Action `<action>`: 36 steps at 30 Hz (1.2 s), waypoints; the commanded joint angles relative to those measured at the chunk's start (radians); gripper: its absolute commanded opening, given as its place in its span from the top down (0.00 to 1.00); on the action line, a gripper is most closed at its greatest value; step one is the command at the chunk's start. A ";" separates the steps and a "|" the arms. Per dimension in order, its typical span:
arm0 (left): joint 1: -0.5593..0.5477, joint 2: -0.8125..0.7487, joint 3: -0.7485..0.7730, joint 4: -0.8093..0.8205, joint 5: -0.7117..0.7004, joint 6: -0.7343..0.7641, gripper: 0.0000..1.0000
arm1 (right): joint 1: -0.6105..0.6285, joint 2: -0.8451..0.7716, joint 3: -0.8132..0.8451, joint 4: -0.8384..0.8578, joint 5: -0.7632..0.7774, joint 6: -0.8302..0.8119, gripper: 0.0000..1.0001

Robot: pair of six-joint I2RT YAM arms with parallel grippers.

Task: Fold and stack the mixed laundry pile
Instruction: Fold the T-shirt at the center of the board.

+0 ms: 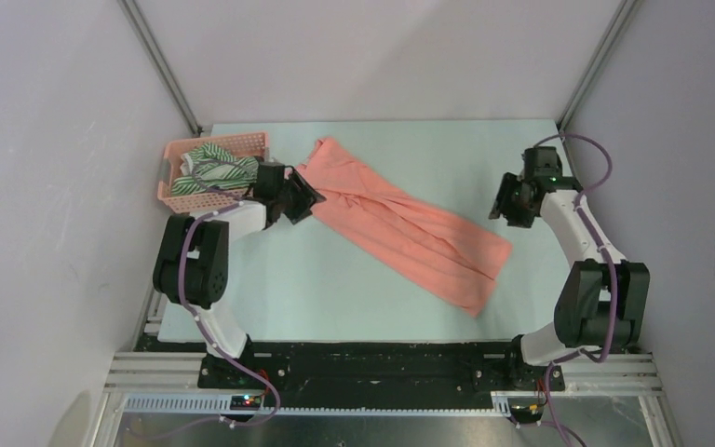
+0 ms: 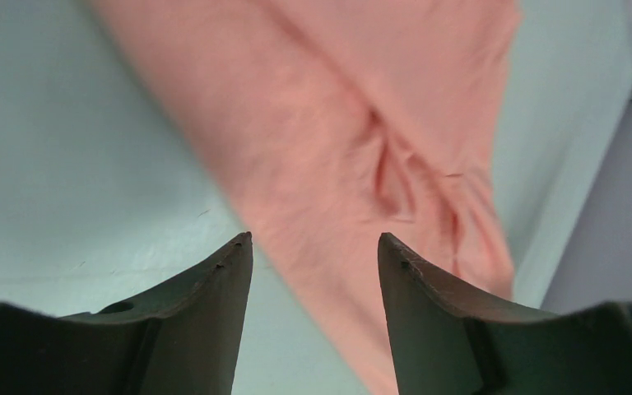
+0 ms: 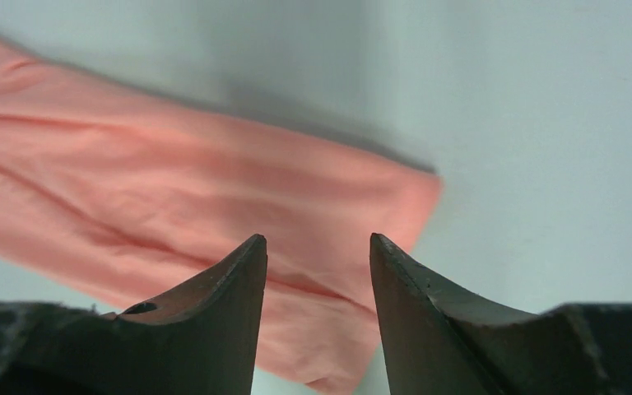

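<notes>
Across the middle of the table, the salmon-pink shirt lies in a long diagonal band, seemingly gathered lengthwise and laid flat so that a crosswise fold can follow. The left gripper hovers at its far-left end, jaws apart and empty. The right gripper hangs just beyond the right end, likewise parted, holding nothing. A green-and-white striped garment sits in the pink basket at the far-left corner.

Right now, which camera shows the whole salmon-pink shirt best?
The top external view: the salmon-pink shirt lies full length, diagonally across the table. The left wrist view shows only a creased stretch of it; the right wrist view, only one end.
</notes>
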 commanded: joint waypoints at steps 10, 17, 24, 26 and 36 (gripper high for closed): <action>-0.006 0.045 -0.014 0.003 -0.156 -0.091 0.39 | -0.184 0.319 0.114 -0.123 -0.045 -0.161 0.51; -0.005 0.128 0.057 -0.025 -0.179 -0.114 0.45 | -0.218 0.407 0.155 -0.145 -0.050 -0.186 0.52; 0.005 0.209 0.130 -0.052 -0.178 -0.102 0.80 | -0.236 0.425 0.143 -0.160 -0.111 -0.180 0.69; 0.009 0.235 0.161 -0.061 -0.175 -0.095 0.89 | -0.236 0.400 0.114 -0.153 -0.120 -0.161 0.74; 0.015 0.369 0.401 -0.120 -0.119 -0.052 1.00 | -0.257 0.222 -0.145 -0.097 -0.142 0.051 1.00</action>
